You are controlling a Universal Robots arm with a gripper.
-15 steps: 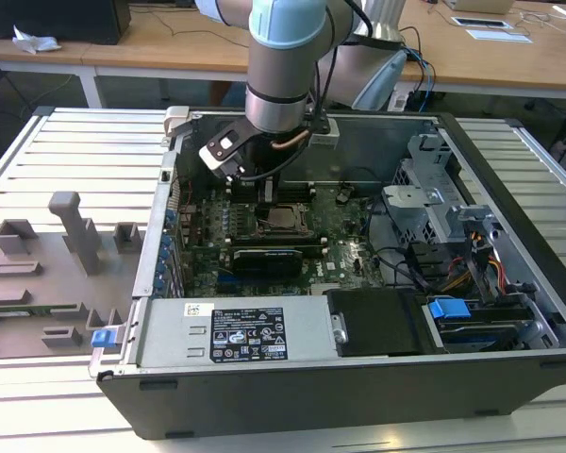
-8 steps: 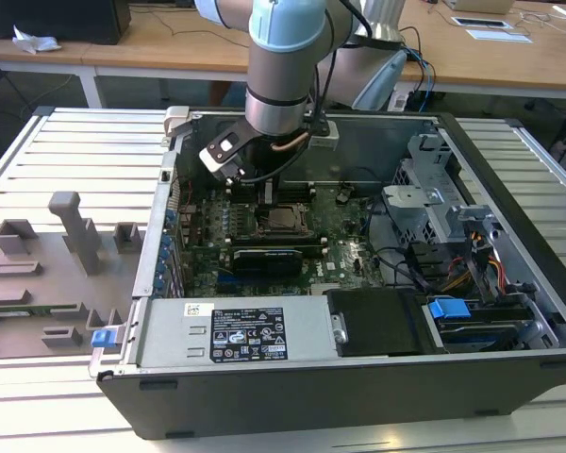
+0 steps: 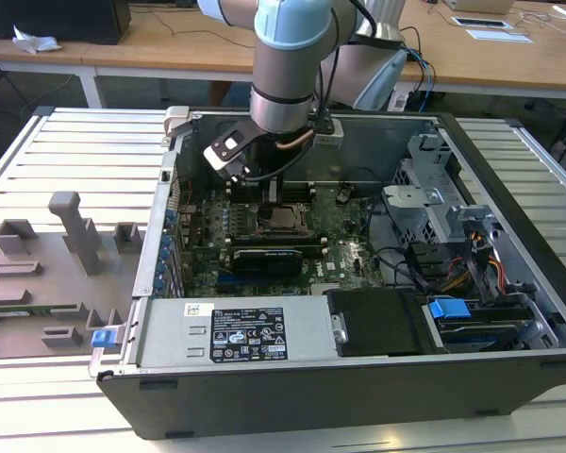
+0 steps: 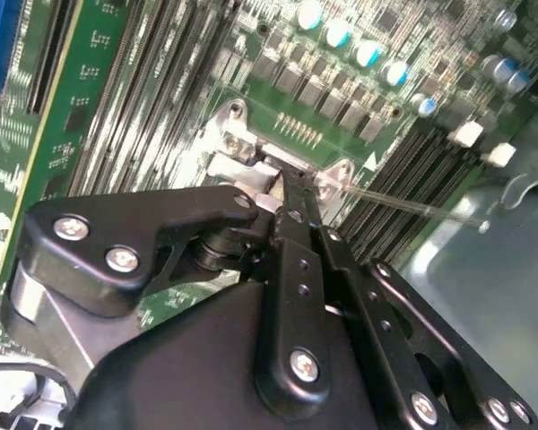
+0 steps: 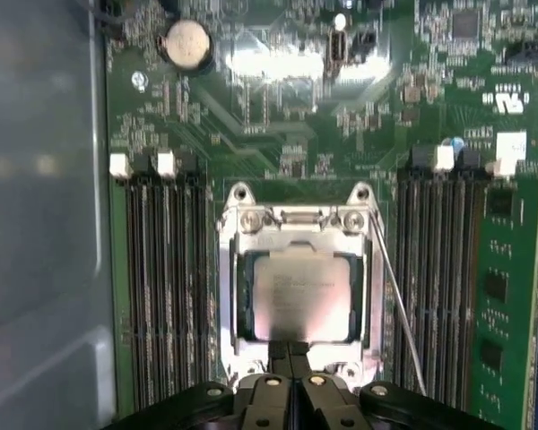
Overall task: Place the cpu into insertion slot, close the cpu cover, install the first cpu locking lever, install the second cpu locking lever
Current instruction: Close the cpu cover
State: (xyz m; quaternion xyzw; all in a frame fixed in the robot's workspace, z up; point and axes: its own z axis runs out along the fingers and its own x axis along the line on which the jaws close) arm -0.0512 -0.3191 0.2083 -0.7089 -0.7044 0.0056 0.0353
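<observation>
At the exterior view's left a grey tray (image 3: 38, 283) of holders lies on the table beside the open computer case (image 3: 358, 377). The arm (image 3: 288, 66) reaches down from the upper middle of that picture onto the green circuit board (image 3: 344, 255), and a metal drive cage (image 3: 434, 203) sits at the exterior view's right. In the first wrist view the cpu (image 5: 302, 294) lies flat in the slot (image 5: 243, 300). Its pale metal top shows through the cut-out of the cover (image 5: 226, 305), which lies down over it with a bank of memory slots (image 5: 161, 296) on either flank. The gripper (image 5: 291, 348) has its two fingers pressed together with nothing between them. Their tips meet at the middle of the cover's edge closest to the wrist, touching it or just above it; I cannot tell which. The relation that matters is with the thin wire lever (image 5: 396, 305). It lies off to one side of the fingertips, between the cover and one bank of memory slots. Its long axis runs roughly along that side of the cover but splays away from it toward the gripper's end. By my reading it is not yet latched, since the second wrist view shows it standing out past the cover's corner over the memory slots, apart from the fingers.
</observation>
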